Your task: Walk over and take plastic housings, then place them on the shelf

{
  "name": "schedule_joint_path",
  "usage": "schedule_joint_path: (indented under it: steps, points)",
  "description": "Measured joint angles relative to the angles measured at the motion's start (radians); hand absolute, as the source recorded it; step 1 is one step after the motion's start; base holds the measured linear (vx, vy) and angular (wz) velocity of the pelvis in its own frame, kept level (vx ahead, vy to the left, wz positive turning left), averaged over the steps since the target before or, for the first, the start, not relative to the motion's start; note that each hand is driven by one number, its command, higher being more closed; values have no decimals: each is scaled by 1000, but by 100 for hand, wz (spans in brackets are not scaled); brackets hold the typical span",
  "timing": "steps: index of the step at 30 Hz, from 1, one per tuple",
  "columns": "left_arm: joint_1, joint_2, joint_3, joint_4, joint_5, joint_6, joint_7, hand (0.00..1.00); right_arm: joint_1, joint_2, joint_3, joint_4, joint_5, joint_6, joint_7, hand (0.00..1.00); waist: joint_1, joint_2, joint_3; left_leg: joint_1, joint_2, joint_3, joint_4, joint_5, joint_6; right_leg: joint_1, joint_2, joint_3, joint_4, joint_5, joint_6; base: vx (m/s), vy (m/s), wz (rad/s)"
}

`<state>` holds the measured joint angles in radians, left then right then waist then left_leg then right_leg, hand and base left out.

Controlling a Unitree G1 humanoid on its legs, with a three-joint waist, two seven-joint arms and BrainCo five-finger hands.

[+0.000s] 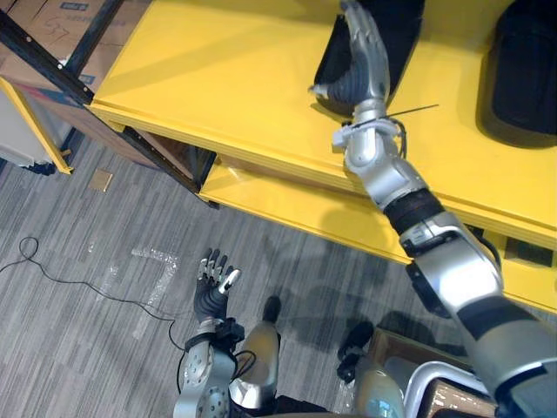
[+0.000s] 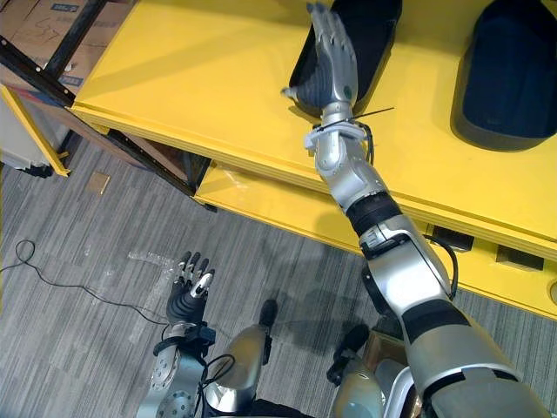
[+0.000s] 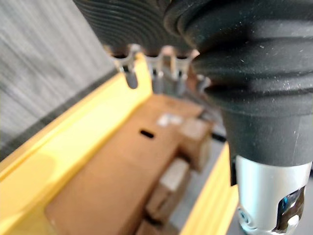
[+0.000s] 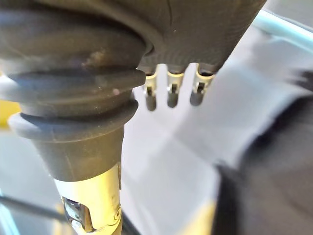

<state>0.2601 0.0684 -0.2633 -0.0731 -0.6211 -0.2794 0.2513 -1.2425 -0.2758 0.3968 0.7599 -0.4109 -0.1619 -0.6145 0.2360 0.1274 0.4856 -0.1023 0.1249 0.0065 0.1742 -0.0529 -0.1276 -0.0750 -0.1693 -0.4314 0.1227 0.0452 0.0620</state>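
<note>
On the shelf top, left housing and right housing, well apart. Right hand at the left housing's near-left edge, fingers straight; left hand low over the floor before the shelf, fingers relaxed. Lower board under the top; boxes behind the shelf's left end.

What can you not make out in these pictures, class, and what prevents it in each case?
- The left housing: partly hidden by the right hand in both eye views; whether they touch is unclear.
- The right housing: cut off by the eye views' edges.
- The cardboard boxes: blurred in the left wrist view.
</note>
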Motion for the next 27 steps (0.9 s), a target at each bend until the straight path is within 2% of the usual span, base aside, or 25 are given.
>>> schedule_joint_path:
  steps: [4,6,9,10,11,12,14,16,18,20,21,23,24,27]
  points:
    - [10,0,-19,0,2,-1,-22,0,9,-1,4,-175,-20,-35,9,0,-29,-2,-1,42,4,31,-28,0,0,31,14,24,-52,22,1,-3,6,-20]
    - [10,0,-25,6,3,-1,-35,0,43,-4,6,-258,-31,-39,38,0,-42,-2,-3,51,4,37,-32,0,0,44,17,28,-73,32,1,2,14,-15]
    - [14,0,-22,21,3,-2,-42,0,135,-8,17,-413,6,-30,119,0,-60,-10,-24,55,4,52,-44,0,0,45,24,39,-102,50,4,27,9,-12]
    - [15,0,-22,24,7,-2,-52,0,181,-10,22,-474,37,-8,159,0,-61,-12,-28,65,4,62,-49,0,0,49,26,49,-108,55,5,37,3,-16]
    - [15,0,-22,26,12,-2,-63,0,235,-13,24,-528,102,36,208,0,-71,-13,-33,79,4,63,-55,0,0,65,28,50,-119,58,7,37,1,-14]
    - [16,0,-22,28,12,-2,-66,0,262,-13,23,-544,134,58,228,0,-75,-15,-39,87,4,64,-64,0,0,70,29,50,-121,58,7,37,-1,-1]
    - [16,1,-14,49,16,-2,-71,0,355,-14,22,-562,287,154,322,0,-88,-30,-74,89,4,74,-66,-1,0,72,32,56,-132,61,8,39,0,-8]
    - [17,1,-13,60,17,-1,-73,0,398,-16,25,-562,382,209,387,0,-87,-38,-80,102,5,93,-68,-2,-1,74,36,76,-138,66,8,22,9,-25]
    - [17,1,-12,63,38,-1,-77,0,428,-18,29,-562,437,214,435,0,-93,-43,-84,103,5,101,-68,-4,-1,75,40,82,-149,75,7,-12,9,-17]
    - [17,1,-14,63,51,-1,-79,0,441,-16,40,-562,439,208,471,0,-94,-43,-84,103,7,105,-67,-5,-2,76,47,85,-157,82,6,-34,-2,-7]
    - [18,2,-14,63,51,-1,-79,0,445,-14,52,-562,447,195,504,100,-93,-45,-85,103,8,105,-66,-6,-2,77,47,86,-159,84,6,-44,7,-2]
    - [19,3,-14,63,51,-1,-79,0,449,-5,63,-562,456,158,551,100,-92,-49,-87,103,10,106,-65,-8,-4,79,48,86,-163,87,5,-52,27,-1]
    - [21,3,-13,66,52,-1,-78,0,452,2,76,-561,451,126,590,100,-89,-56,-90,102,11,107,-64,-9,-3,80,48,86,-166,90,4,-40,26,-1]
    - [27,5,-13,81,57,-2,-78,0,457,10,105,-556,436,93,631,100,-86,-68,-97,102,11,108,-62,-10,-3,80,47,85,-167,90,4,-23,17,0]
